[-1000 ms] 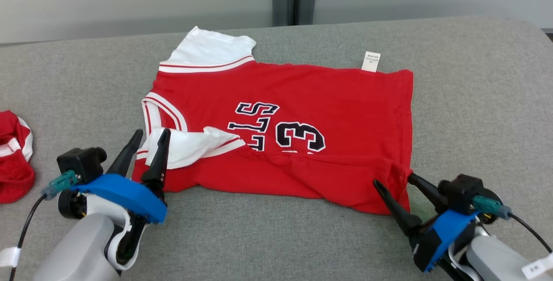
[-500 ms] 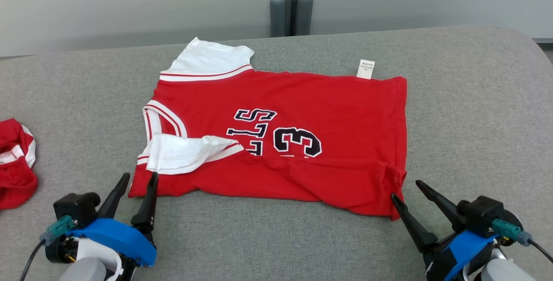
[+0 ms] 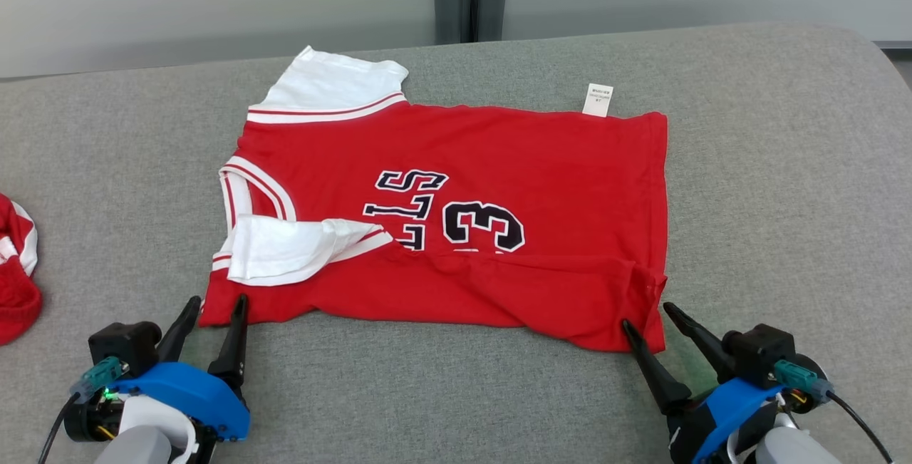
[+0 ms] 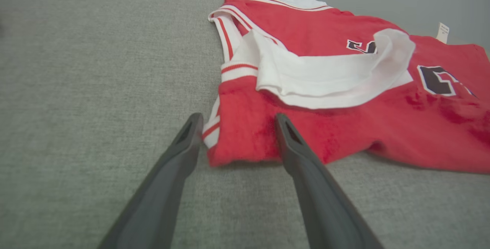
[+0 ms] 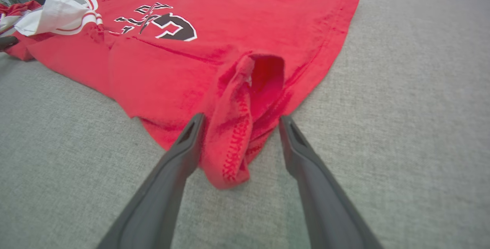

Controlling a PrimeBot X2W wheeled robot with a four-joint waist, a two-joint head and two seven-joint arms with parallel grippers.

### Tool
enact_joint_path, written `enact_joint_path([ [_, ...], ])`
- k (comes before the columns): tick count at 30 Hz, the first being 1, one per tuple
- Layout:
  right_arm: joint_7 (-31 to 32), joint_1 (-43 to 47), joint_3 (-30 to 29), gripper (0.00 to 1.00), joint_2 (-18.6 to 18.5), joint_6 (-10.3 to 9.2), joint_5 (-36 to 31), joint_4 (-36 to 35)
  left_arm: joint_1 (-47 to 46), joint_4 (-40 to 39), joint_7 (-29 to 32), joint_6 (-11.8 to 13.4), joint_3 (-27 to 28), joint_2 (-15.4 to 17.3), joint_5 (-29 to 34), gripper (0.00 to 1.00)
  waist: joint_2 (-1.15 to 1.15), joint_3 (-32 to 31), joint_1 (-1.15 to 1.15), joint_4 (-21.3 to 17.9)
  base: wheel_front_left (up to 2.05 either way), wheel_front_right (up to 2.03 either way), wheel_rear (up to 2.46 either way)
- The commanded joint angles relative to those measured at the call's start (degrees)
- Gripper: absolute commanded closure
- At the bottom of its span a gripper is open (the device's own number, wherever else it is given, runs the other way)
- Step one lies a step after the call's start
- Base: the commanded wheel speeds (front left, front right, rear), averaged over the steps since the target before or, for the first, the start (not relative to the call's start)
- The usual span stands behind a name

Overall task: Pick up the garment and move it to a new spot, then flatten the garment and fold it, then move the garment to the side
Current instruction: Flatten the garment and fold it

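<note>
You have the left gripper (image 3: 219, 300) at the jersey's (image 3: 456, 165) near sleeve corner and the right gripper (image 3: 647, 314) astride its near hem corner, both spread, empty (jersey's long axis left-right).

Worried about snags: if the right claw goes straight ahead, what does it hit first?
The right claw, open, would likely meet the bunched hem corner of the red shirt first; that corner sits right between its jaws.

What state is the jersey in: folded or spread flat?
Partly folded: the jersey has its near edge doubled over the print, and a white sleeve flipped onto the front.
</note>
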Motion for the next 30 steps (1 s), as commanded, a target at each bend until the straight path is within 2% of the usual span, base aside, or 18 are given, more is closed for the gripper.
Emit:
enact_joint_path([
  [1,-0.15,-0.68,-0.51,0.0,0.75,0.01,-0.66,0.73,-1.26,0.64,-0.25,-0.08,-0.14,-0.27,0.04,0.0,0.0,0.12,0.0,0.05,0.0,0.0,0.0],
  [7,-0.15,-1.71,-1.33,0.0,3.49,0.01,-2.34,4.6,-3.15,3.54,-0.25,-0.08,-2.05,-1.29,-0.49,0.0,0.0,0.28,0.0,0.14,0.0,0.0,0.0],
  [8,-0.15,-1.79,-1.76,0.11,3.99,0.01,-2.29,5.32,-3.35,3.81,-0.25,-0.08,-2.27,-1.61,-0.59,0.0,0.0,0.25,0.0,0.16,0.0,0.0,0.0],
  [9,-0.15,-1.94,-2.09,0.52,4.35,0.01,-2.51,6.02,-3.51,4.14,-0.25,-0.08,-2.4,-1.7,-1.0,0.31,0.0,0.22,0.0,0.15,0.0,0.0,0.0],
  [10,-0.15,-2.17,-2.42,0.87,4.62,0.01,-2.68,6.71,-3.63,4.42,-0.25,-0.08,-2.56,-1.62,-1.18,0.7,0.0,0.23,0.0,0.12,0.0,0.0,0.0],
  [11,-0.15,-2.45,-2.85,1.0,4.91,0.01,-2.8,7.42,-3.74,4.69,-0.25,-0.08,-2.72,-1.6,-1.61,0.99,0.0,0.24,0.0,0.09,0.0,0.0,0.0],
  [19,-0.1,-1.91,-5.14,1.0,5.79,0.01,-1.91,8.31,-2.26,3.06,-0.25,-0.08,-2.57,-1.9,-2.88,1.0,0.0,-1.59,0.0,0.76,0.0,0.0,0.0],
  [30,-0.09,7.34,-7.4,1.0,2.76,0.01,-1.12,0.71,9.89,-7.69,-0.25,0.61,3.41,-3.14,1.12,1.0,0.0,-7.89,0.0,2.66,0.0,0.0,0.0],
])
